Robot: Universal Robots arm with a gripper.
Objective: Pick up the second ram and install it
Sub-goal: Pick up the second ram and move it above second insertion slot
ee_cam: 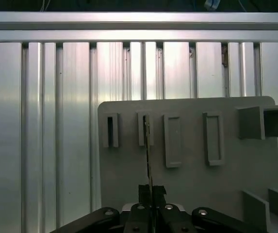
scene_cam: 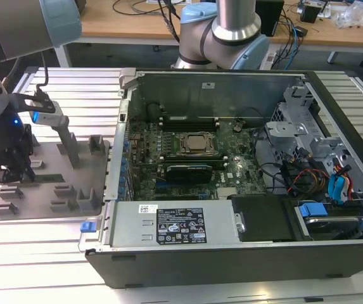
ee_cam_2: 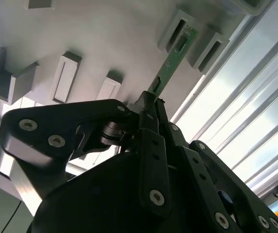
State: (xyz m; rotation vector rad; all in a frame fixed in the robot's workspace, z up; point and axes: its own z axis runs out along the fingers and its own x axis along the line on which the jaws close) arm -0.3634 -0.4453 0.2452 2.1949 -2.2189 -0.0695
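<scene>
At the exterior view's left, the gripper [ee_cam_2: 151, 104] is clamped on the second ram [ee_cam_2: 173, 60], whose far end is just above a grey tray [ee_cam_2: 105, 39] slot; lifted, not yet installed

arm [scene_cam: 235, 19]: silver tubes, pale-blue joint caps | claw [ee_cam_2: 151, 102]: matte black, silver screws

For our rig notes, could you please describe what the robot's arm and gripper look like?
The arm has silver-grey tubes with light blue joint caps, and a black cable near the wrist. The gripper is black: flat linked bars fastened with silver screws, narrowing to slim fingers. A small blue light glows on the wrist.
</scene>
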